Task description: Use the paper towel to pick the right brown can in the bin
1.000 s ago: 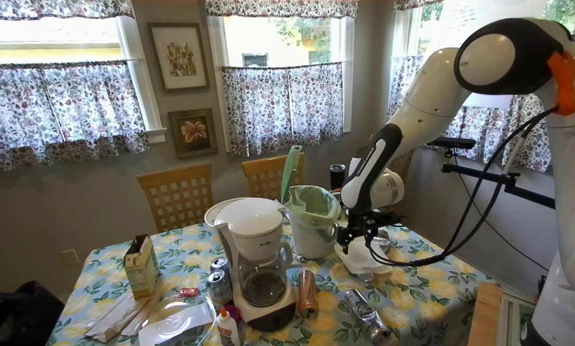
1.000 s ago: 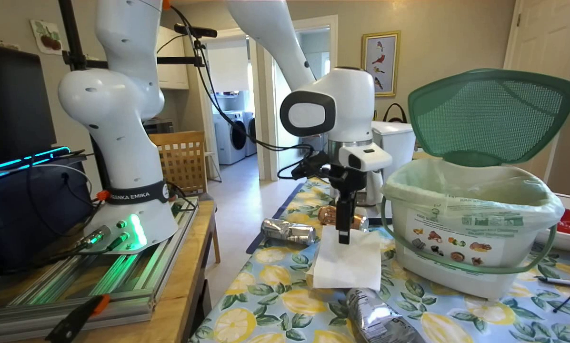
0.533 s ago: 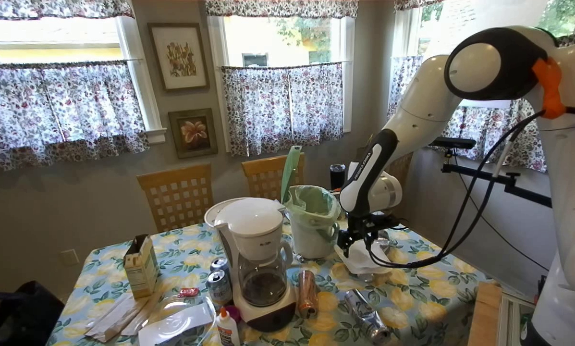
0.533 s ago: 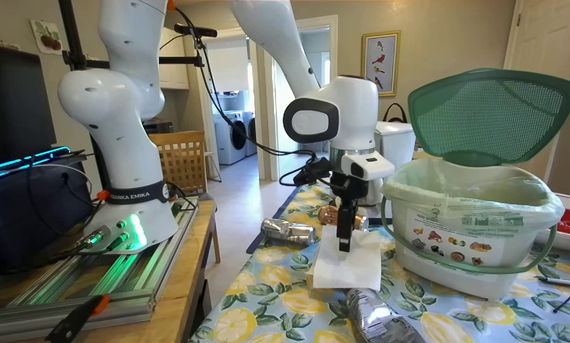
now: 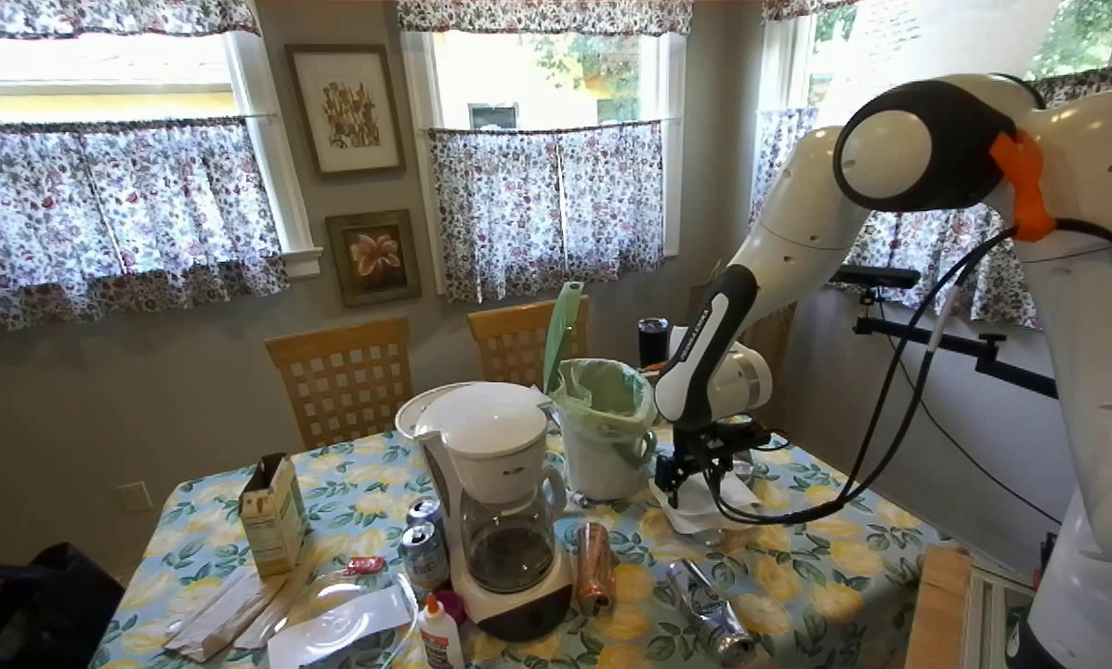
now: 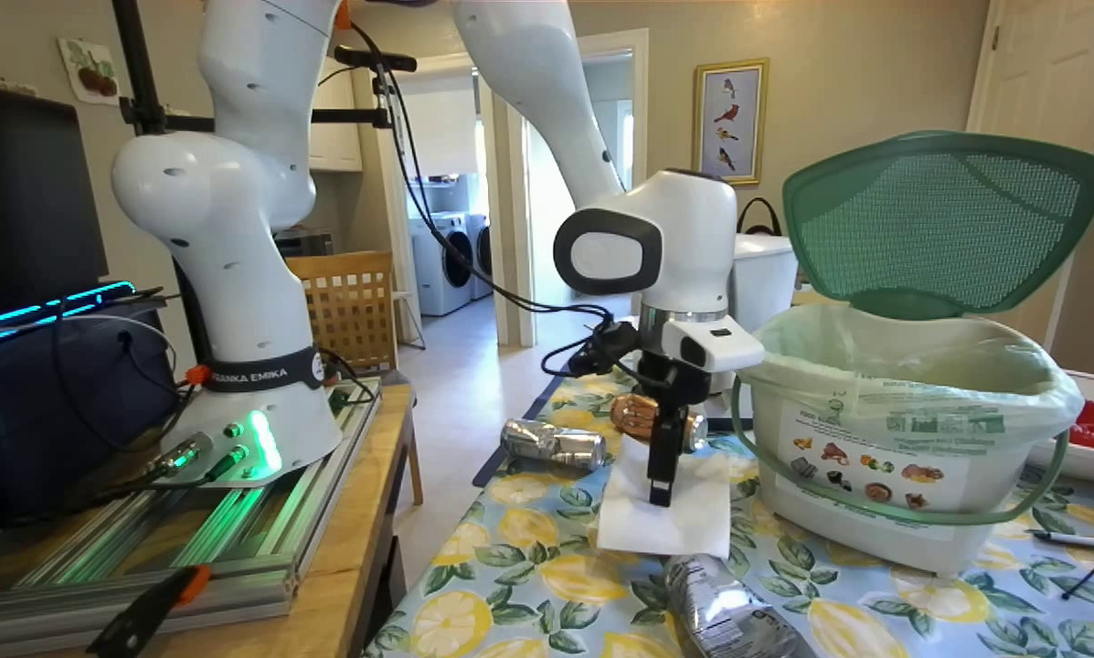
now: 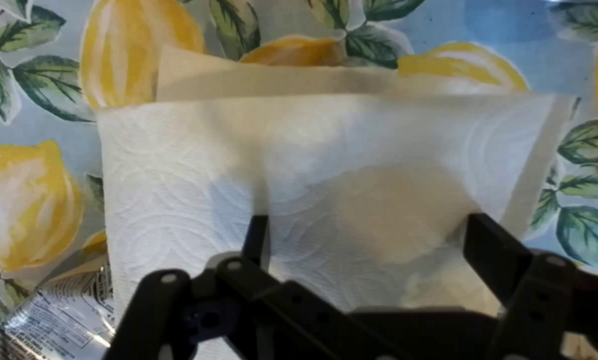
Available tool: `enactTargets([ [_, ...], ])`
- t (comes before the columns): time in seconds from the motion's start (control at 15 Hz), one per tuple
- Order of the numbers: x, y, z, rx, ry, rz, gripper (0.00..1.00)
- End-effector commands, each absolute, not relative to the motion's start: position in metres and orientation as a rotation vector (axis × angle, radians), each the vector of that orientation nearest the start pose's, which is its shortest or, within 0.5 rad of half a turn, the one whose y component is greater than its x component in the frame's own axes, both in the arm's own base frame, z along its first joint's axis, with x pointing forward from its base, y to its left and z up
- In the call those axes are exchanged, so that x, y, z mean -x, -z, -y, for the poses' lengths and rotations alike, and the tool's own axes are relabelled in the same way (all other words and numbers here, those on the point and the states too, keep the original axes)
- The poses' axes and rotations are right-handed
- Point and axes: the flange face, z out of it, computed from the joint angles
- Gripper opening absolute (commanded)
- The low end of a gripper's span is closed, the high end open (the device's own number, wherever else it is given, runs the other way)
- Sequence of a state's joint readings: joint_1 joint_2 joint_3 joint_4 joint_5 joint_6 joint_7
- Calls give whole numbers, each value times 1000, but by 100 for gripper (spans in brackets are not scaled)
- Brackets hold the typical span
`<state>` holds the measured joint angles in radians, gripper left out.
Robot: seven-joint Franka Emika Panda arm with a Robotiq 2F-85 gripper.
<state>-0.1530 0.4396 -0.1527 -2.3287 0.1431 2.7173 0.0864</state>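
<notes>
The white folded paper towel [image 5: 715, 513] lies on the lemon-print cloth; it also shows in an exterior view [image 6: 621, 532] and fills much of the wrist view [image 7: 169, 170]. My gripper [image 7: 368, 220] is open, its two black fingers apart over the towel with nothing held between them. In an exterior view the fingertips [image 6: 661, 495] are low over the towel; I cannot tell if they touch it. The brown can [image 5: 595, 571] lies on its side near the coffee maker, partly behind my finger in an exterior view [image 6: 636, 416]. The bin [image 6: 862, 525] stands open beside the towel, green lid raised, lined with a bag.
A crushed silver can [image 6: 554, 444] lies near the table edge. A silver pouch [image 6: 729, 610] lies against the towel's side, also in the wrist view [image 7: 61, 315]. The coffee maker [image 5: 504, 474], upright cans [image 5: 424, 556], a glue bottle [image 5: 439, 636] and a carton [image 5: 275, 520] stand farther along.
My arm has moved down, bringing the open gripper from above the towel to low over its middle. The towel, cans and bin look unmoved.
</notes>
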Motion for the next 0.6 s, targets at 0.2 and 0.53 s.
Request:
enactTargets([
  [0.2,-496,-129,164,3081,-154,-755,100],
  [0.53,-502,-119,160,3115,-183,-716,100],
])
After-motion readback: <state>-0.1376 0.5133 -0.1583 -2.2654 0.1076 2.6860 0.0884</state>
